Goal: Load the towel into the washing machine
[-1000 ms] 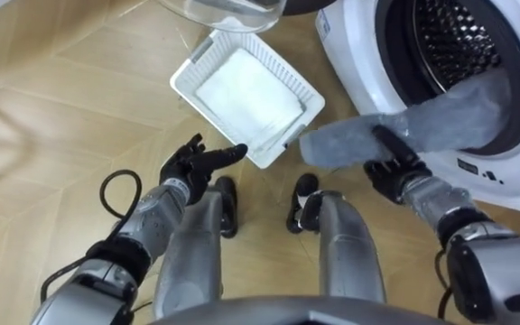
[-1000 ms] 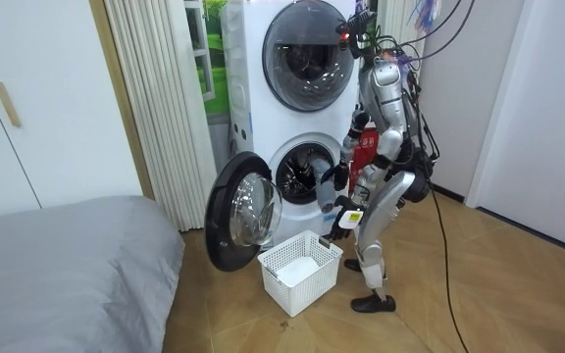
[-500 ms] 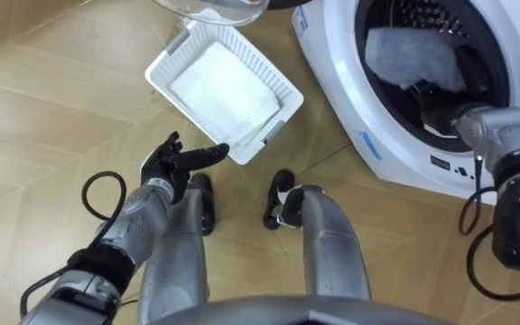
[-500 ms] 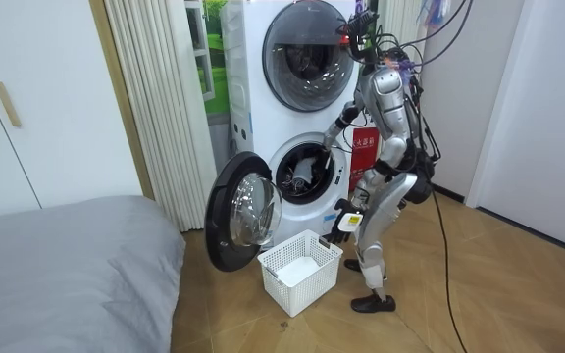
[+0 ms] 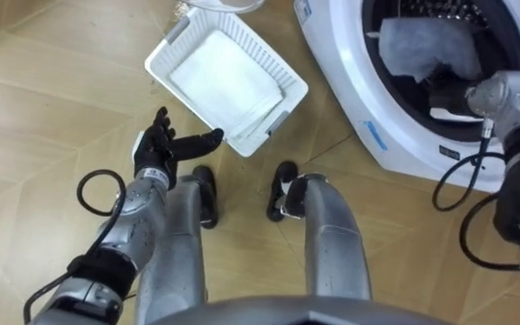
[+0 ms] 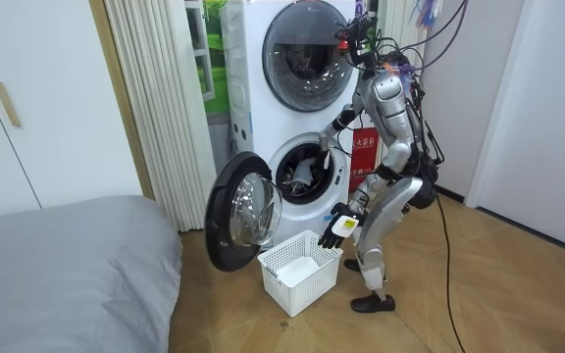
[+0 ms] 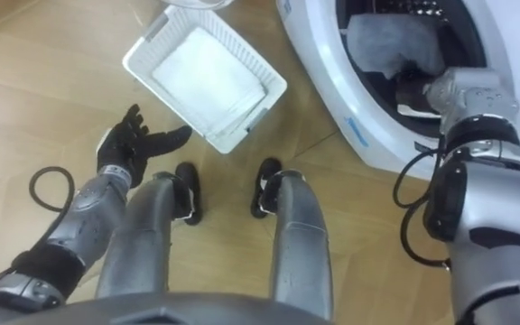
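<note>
Room view has the robot standing at the washer (image 6: 307, 214), right arm reaching into the lower drum past the swung-out round door (image 6: 238, 224). From the head, the towel (image 5: 427, 45), a soft grey-white wad, lies inside the drum against perforated metal. Right hand (image 5: 448, 96) sits in the dark mouth beneath it, fingers hidden, so I cannot tell its grip. Left hand (image 5: 161, 149) hangs spread over the wood floor (image 5: 43, 117) beside the basket (image 5: 273, 122), ribbed white plastic holding folded white cloth. Loading looks nearly done; next calls for releasing and drawing the arm clear of the rim.
</note>
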You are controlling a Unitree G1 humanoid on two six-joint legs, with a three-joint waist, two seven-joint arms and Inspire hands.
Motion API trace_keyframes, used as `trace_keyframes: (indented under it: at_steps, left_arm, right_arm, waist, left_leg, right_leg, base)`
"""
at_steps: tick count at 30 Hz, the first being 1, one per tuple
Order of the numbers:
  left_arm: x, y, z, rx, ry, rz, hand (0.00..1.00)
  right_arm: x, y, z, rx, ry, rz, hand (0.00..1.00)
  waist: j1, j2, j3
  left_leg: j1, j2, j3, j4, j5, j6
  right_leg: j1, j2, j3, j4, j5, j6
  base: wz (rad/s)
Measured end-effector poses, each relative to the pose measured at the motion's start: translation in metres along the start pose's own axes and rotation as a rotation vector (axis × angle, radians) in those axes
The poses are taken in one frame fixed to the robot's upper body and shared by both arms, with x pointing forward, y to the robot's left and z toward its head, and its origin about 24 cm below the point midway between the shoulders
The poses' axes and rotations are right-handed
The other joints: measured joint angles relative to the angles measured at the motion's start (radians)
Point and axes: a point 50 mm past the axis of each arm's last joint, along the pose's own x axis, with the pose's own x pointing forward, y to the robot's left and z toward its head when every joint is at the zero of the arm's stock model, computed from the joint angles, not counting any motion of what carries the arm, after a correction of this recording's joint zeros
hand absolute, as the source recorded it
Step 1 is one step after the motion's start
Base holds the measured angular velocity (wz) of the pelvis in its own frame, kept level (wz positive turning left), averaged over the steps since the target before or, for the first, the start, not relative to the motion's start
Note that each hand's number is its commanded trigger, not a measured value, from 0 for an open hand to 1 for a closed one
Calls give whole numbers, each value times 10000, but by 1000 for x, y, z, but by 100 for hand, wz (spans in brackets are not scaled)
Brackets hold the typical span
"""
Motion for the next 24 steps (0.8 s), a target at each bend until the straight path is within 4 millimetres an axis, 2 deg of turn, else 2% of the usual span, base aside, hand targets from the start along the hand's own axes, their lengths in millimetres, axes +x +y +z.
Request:
trace_keyframes:
  at_steps: [2, 4, 10, 14, 16, 20, 23, 24]
  left_arm:
    - [0, -1, 1, -42, -101, -22, 0]
    - [-1, -2, -2, -78, -50, -49, 0]
    - [-3, -4, -8, -140, 121, -329, 0]
    - [-1, -4, -13, 147, 341, -555, 0]
    - [-1, 0, -23, 712, 733, -495, 0]
    - [-5, 14, -41, 2139, 1399, -140, 0]
    - [-9, 29, -57, 3837, 2084, -56, 0]
    - [-12, 35, -64, 4470, 2420, -42, 0]
  right_arm:
    - [0, -1, 4, 308, -336, -219, 0]
    - [0, -2, 9, 717, -692, -260, 0]
    - [1, -8, 17, 1343, -1086, -343, 0]
    - [5, -19, 22, 1530, -1265, -564, 0]
    - [10, -33, 26, 1903, -1425, -812, 0]
    - [17, -60, 36, 1872, -1887, -1131, 0]
    - [26, -95, 37, 1620, -2305, -1601, 0]
    - [29, -112, 39, 1554, -2393, -1886, 0]
  waist:
    - [24, 70, 11]
    - [56, 241, 3]
    - [296, 577, -2]
    - [541, 672, -23]
    - [835, 815, -29]
    - [1069, 999, -49]
    - [1084, 1109, -110]
    - [1019, 1234, -129]
  left_leg:
    - [0, -20, -4, 21, -9, 31]
    - [0, -32, -6, 13, -12, 84]
    - [401, -46, -38, -148, -15, 94]
    - [896, -50, 12, -514, 23, 85]
    - [1367, 7, 7, -864, 45, 51]
    - [2204, 2, 20, -1557, 92, 6]
    - [2963, -13, -61, -2176, 206, -71]
    - [3333, 10, -150, -2407, 239, -111]
  right_leg:
    - [58, -52, -66, 16, -21, 30]
    - [127, -95, -130, 7, -43, 69]
    - [534, -102, -170, -181, -57, 93]
    - [971, -62, -161, -471, -45, 109]
    - [1486, 110, -186, -958, 74, 141]
    - [2348, 198, -328, -1610, 166, 225]
    - [3200, 336, -494, -2369, 285, 298]
    - [3727, 448, -639, -2815, 371, 329]
  base:
    - [13]
    - [11]
    - [0]
    - [-4]
    - [-11]
    - [-4]
    - [7]
    - [8]
